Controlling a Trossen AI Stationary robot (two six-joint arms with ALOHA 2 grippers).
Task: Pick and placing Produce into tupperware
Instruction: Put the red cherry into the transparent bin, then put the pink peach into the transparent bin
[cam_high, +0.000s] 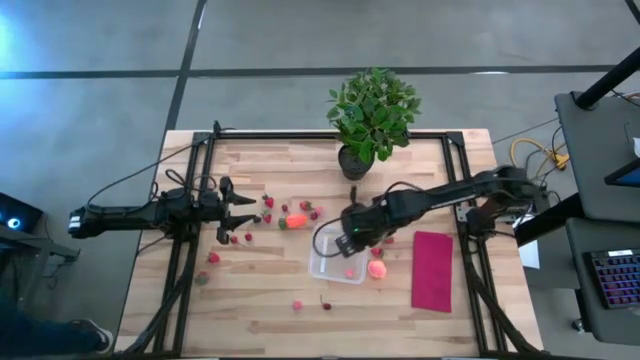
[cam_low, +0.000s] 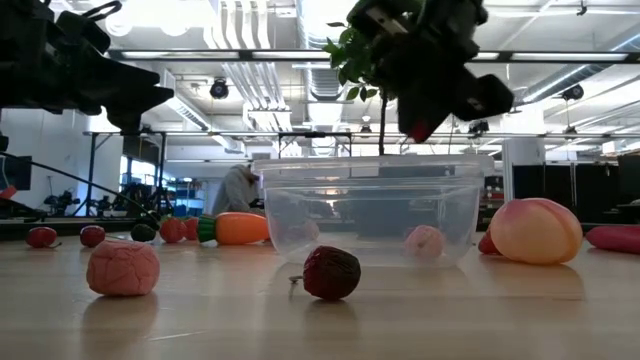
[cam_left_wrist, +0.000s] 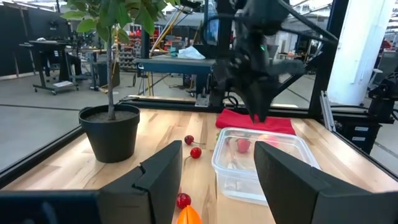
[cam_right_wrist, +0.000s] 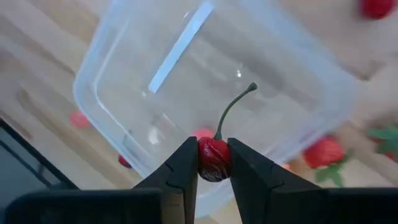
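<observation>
The clear tupperware (cam_high: 338, 258) stands on the table near its middle; it also shows in the low view (cam_low: 372, 205). One small pink-red piece (cam_high: 349, 271) lies inside it. My right gripper (cam_high: 350, 235) hangs above the tupperware, shut on a dark red cherry (cam_right_wrist: 214, 159) with a green stem. My left gripper (cam_high: 238, 207) is open and empty at the table's left. Small red pieces (cam_high: 267, 203) lie scattered on the wood. An orange-red piece with a green top (cam_high: 295, 221) lies left of the tupperware. A round orange-pink fruit (cam_high: 376, 268) rests at its right side. My right gripper pinches the cherry's round body (cam_right_wrist: 214, 163) between its two fingertips (cam_right_wrist: 185, 163). The fingers come from above, pointing down over the tupperware (cam_right_wrist: 211, 81). The cherry is lifted clear above the container, and its stem (cam_right_wrist: 233, 109) sticks out past the fingertips.
A potted leafy plant (cam_high: 372, 120) stands at the table's far edge. A flat magenta cloth (cam_high: 432, 270) lies right of the tupperware. A dark cherry (cam_low: 332, 272) and a pink piece (cam_low: 122, 268) lie near the table's near edge. Black frame rails run along the left and right sides.
</observation>
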